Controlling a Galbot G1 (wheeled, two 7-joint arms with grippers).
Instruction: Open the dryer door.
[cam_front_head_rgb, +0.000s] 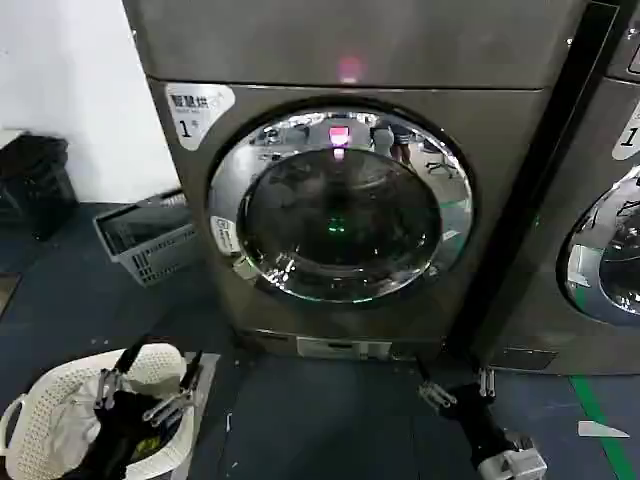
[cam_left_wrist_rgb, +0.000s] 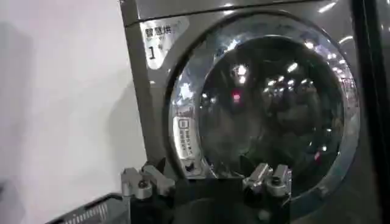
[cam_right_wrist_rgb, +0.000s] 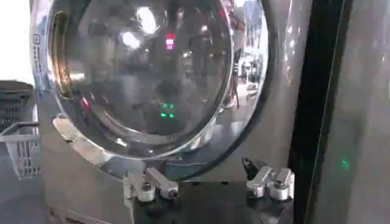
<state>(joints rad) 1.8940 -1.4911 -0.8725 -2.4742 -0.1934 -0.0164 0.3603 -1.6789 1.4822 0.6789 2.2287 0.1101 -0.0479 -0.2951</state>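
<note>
The dryer door (cam_front_head_rgb: 340, 205), a wide chrome ring around dark domed glass, lies shut against the front of the grey machine marked "1". It also shows in the left wrist view, as the dryer door (cam_left_wrist_rgb: 268, 103), and in the right wrist view, as the dryer door (cam_right_wrist_rgb: 146, 73). My left gripper (cam_front_head_rgb: 148, 385) hangs open, low at the left over a white basket, well short of the door. My right gripper (cam_front_head_rgb: 458, 388) is open near the floor, below the machine's lower right corner. Both the left gripper (cam_left_wrist_rgb: 206, 179) and the right gripper (cam_right_wrist_rgb: 210, 182) have nothing between their fingers.
A white laundry basket (cam_front_head_rgb: 40, 430) with clothes sits at the lower left. A grey basket (cam_front_head_rgb: 150, 240) stands on the floor left of the machine, with a black bin (cam_front_head_rgb: 35, 180) farther left. A second machine (cam_front_head_rgb: 600, 250) stands at the right. Green tape (cam_front_head_rgb: 600, 420) marks the floor.
</note>
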